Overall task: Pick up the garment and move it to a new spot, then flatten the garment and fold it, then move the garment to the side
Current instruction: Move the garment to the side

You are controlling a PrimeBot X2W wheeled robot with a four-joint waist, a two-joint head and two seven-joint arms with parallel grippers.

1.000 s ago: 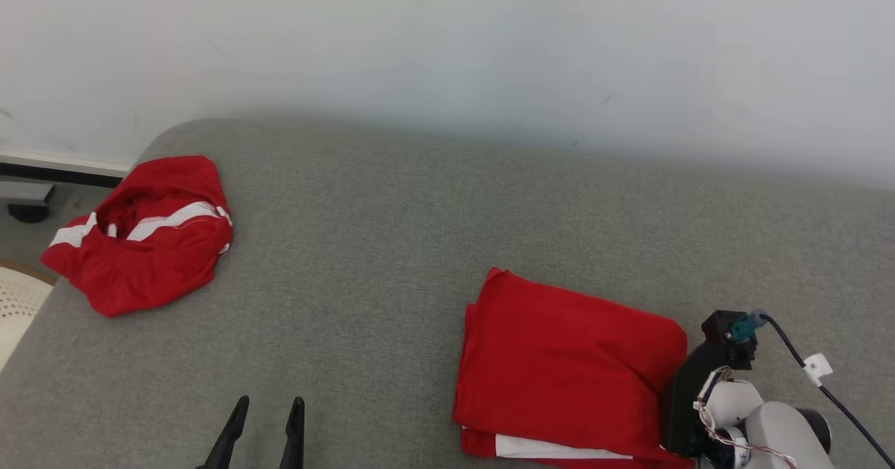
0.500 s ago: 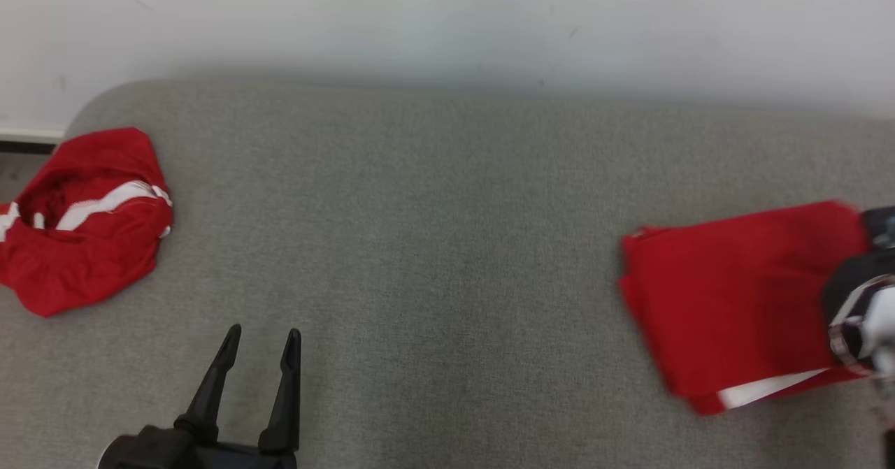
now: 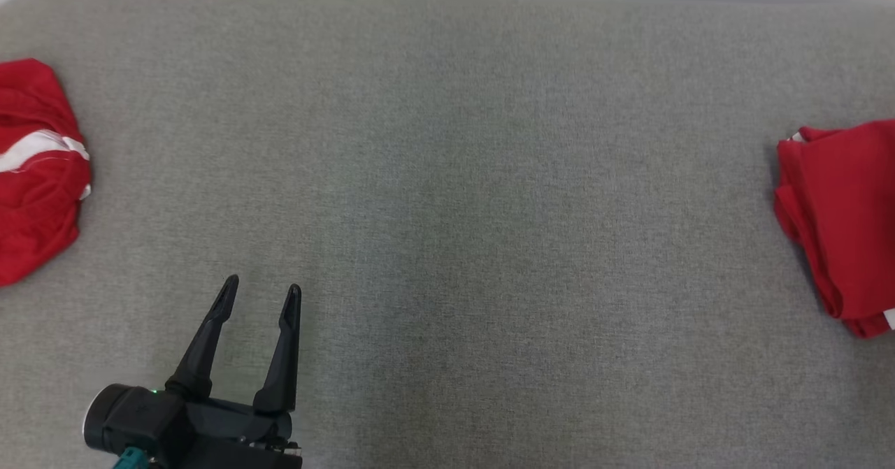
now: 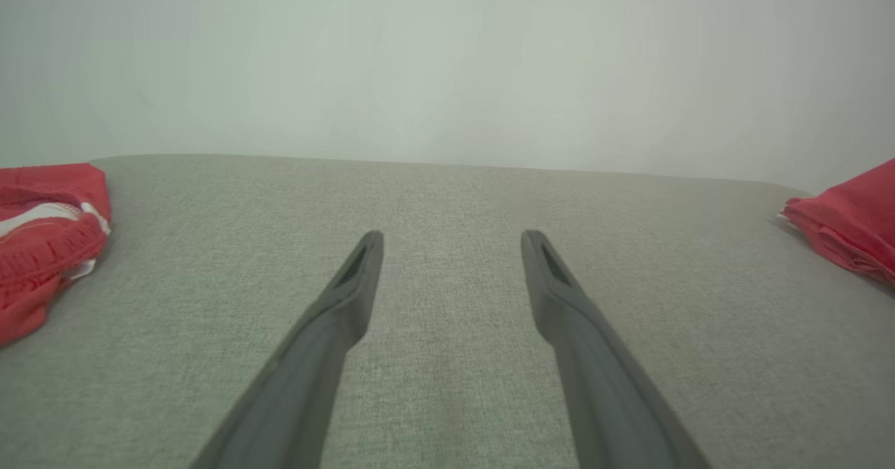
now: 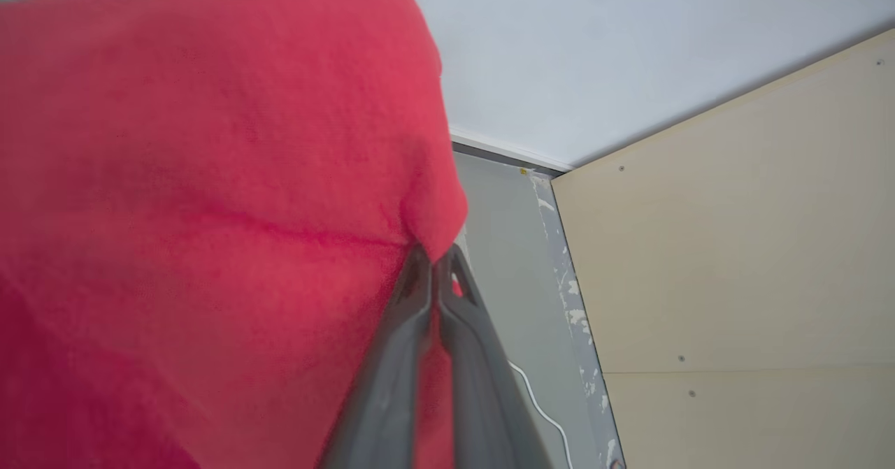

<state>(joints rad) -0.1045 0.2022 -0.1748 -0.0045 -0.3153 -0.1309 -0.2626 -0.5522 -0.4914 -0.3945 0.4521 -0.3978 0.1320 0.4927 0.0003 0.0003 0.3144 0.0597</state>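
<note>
The folded red garment [image 3: 842,217] lies at the far right edge of the grey sofa seat [image 3: 454,175]; it also shows at the right of the left wrist view [image 4: 849,221]. In the right wrist view the red garment [image 5: 210,196] fills the left side, and my right gripper [image 5: 435,263] is shut on its edge. My left gripper [image 3: 260,294] hovers open over the seat at the lower left, with nothing between its fingers [image 4: 360,273].
A second red garment with white stripes [image 3: 35,168] lies crumpled at the seat's far left, seen too in the left wrist view [image 4: 45,231]. The wall runs behind the seat. Beyond the right gripper are a beige panel [image 5: 734,245] and floor with a white cable [image 5: 535,399].
The head camera has swung and tipped down, so both garments sit further out. The right gripper has carried the folded garment rightward across the seat. The left gripper stays open.
</note>
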